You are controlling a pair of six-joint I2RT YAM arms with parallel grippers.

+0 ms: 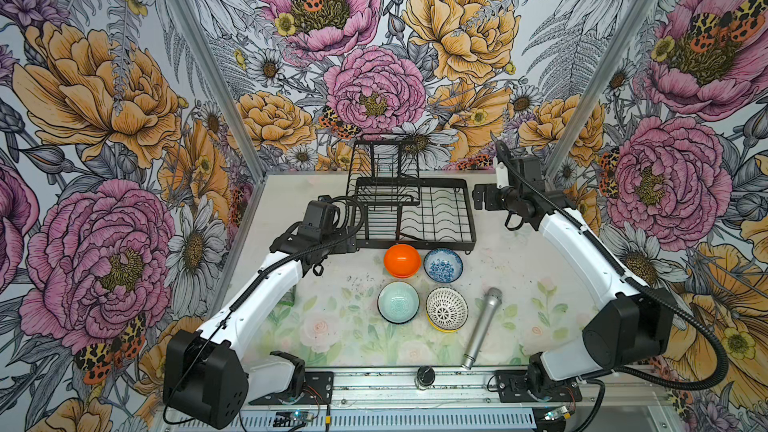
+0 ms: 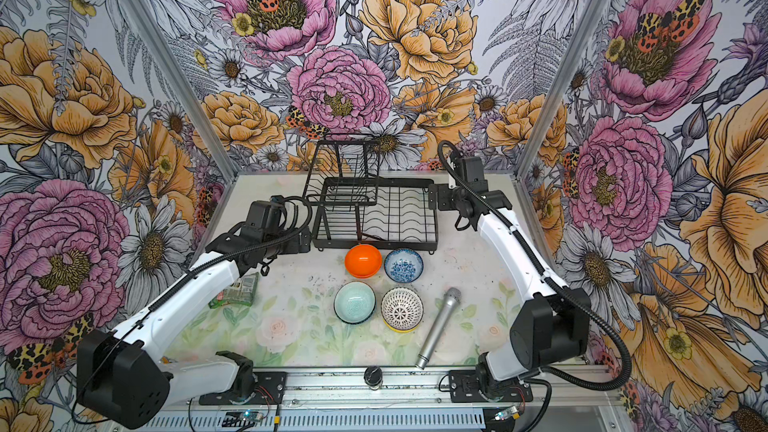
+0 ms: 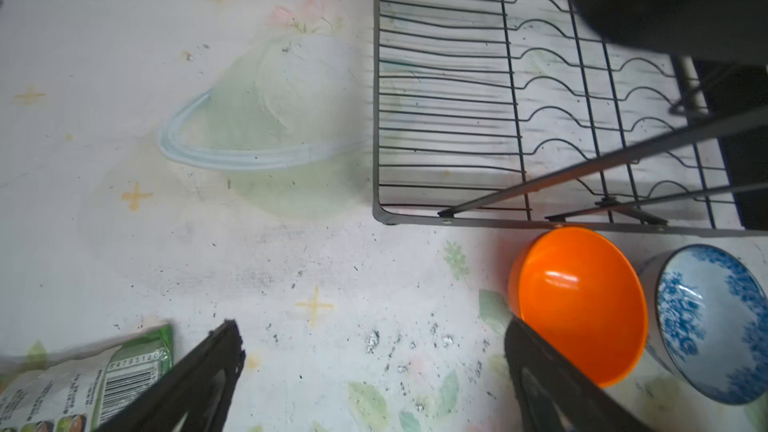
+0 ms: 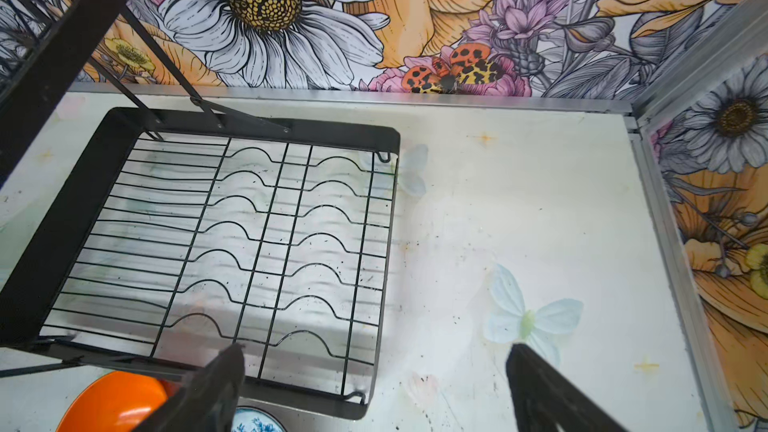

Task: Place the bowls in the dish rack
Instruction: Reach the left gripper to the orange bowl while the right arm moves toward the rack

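Observation:
The black wire dish rack (image 1: 419,243) (image 2: 374,246) stands at the back of the table with nothing in it. In front of it sit an orange bowl (image 1: 401,260) (image 3: 582,305), a blue-and-white floral bowl (image 1: 443,265) (image 3: 715,326), a pale teal bowl (image 1: 398,302) and a white lattice bowl (image 1: 446,309) nested in a yellow bowl (image 1: 448,329). My left gripper (image 1: 351,245) (image 3: 374,351) hangs open over bare table, left of the orange bowl. Beside the rack's right end my right gripper (image 1: 478,199) (image 4: 374,361) is open and holds nothing.
A silver microphone (image 1: 483,326) lies right of the bowls. A green snack packet (image 2: 235,290) (image 3: 83,384) lies under the left arm. A small black knob (image 1: 424,376) sits on the front rail. Floral walls close in the back and sides.

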